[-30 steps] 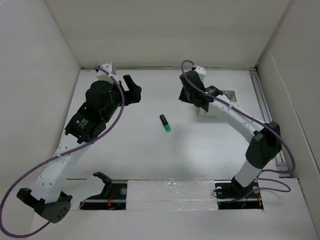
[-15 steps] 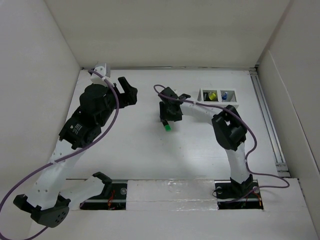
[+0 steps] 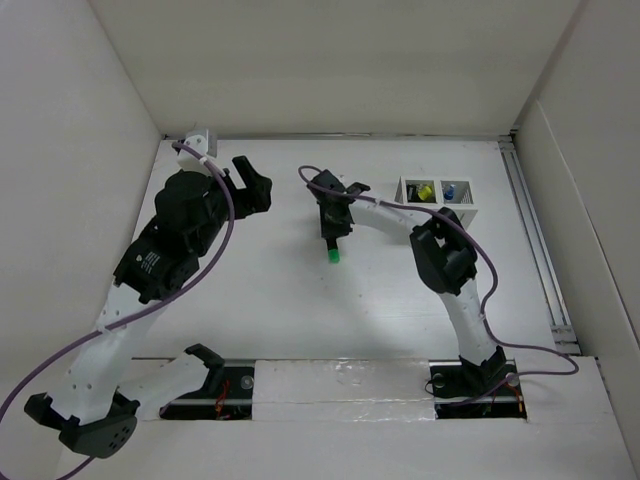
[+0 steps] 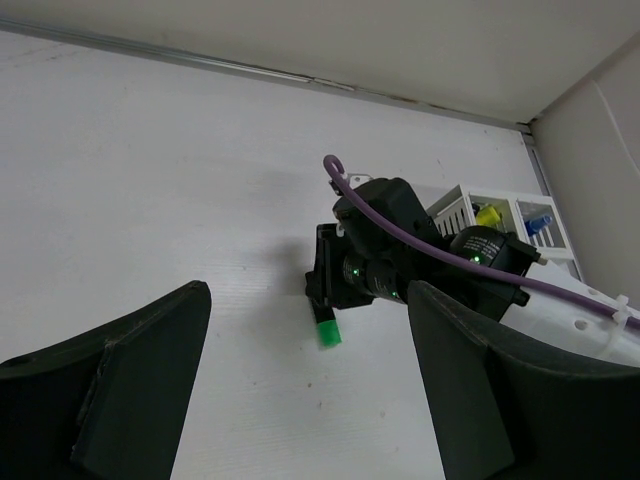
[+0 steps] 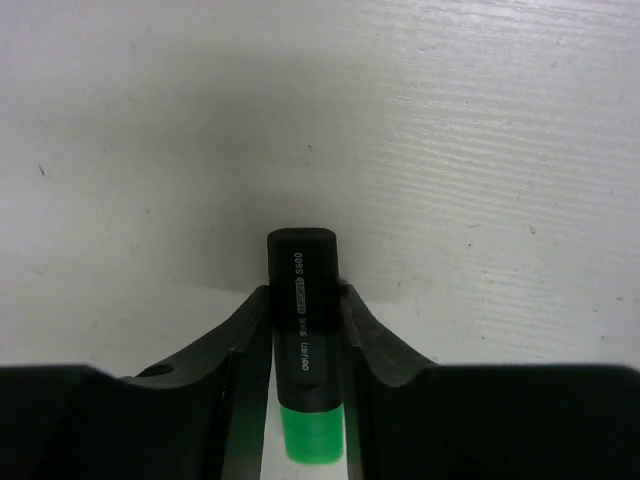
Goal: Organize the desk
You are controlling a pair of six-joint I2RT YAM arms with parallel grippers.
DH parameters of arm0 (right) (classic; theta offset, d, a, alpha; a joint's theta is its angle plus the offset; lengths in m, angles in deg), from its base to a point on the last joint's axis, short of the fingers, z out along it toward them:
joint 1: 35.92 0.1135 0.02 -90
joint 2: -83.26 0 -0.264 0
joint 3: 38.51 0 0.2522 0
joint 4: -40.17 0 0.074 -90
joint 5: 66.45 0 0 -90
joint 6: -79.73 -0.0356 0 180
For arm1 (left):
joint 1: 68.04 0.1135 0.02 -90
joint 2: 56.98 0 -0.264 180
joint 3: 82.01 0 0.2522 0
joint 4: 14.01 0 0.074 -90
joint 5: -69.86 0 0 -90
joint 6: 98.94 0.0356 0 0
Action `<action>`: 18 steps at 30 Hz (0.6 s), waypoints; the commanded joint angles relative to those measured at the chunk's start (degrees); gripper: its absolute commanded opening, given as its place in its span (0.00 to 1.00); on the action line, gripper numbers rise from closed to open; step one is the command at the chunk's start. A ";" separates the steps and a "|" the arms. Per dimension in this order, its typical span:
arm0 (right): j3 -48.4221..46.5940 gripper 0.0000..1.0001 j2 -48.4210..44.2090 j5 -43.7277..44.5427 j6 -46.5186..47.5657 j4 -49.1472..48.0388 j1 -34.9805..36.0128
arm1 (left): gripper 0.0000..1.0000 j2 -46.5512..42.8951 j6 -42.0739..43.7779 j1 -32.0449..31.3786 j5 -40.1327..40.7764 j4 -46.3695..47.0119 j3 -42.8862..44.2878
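We see the right gripper point(image 3: 331, 233) clenched on a highlighter point(image 5: 302, 330). Its 2 fingers point(image 5: 232, 345) press against both sides of the black barrel, and the green cap points toward the near edge of the desk. The highlighter sits low against the desk point(image 3: 270, 300), about midway between the left and right edges and a little toward the far edge.

In the right wrist view, white print on the barrel reads "S600". A smaller line of print beside it is too fine for us to read.

The left gripper point(image 4: 300, 390) is released. Its jaws stand wide apart and hold nothing, above the desk toward the far left corner.

Near the far right corner stands a white box point(image 3: 437, 205). 2 of its compartments each hold something: a yellow thing point(image 3: 425, 190) and a blue thing point(image 3: 449, 190). We can read no writing on either of them.
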 commanded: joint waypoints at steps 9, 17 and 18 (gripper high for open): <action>-3.61 0.02 -8.08 -1.21 -2.37 1.14 -2.36 | 0.76 -0.91 -0.33 0.19 0.11 1.36 0.90; -4.40 0.03 -24.08 1.49 -4.48 -2.11 -15.01 | 0.76 0.58 -0.86 0.19 -1.39 2.94 0.98; -3.79 0.03 -25.75 2.46 -4.57 -2.38 -16.50 | 0.76 0.59 -0.86 0.19 -1.73 3.20 0.90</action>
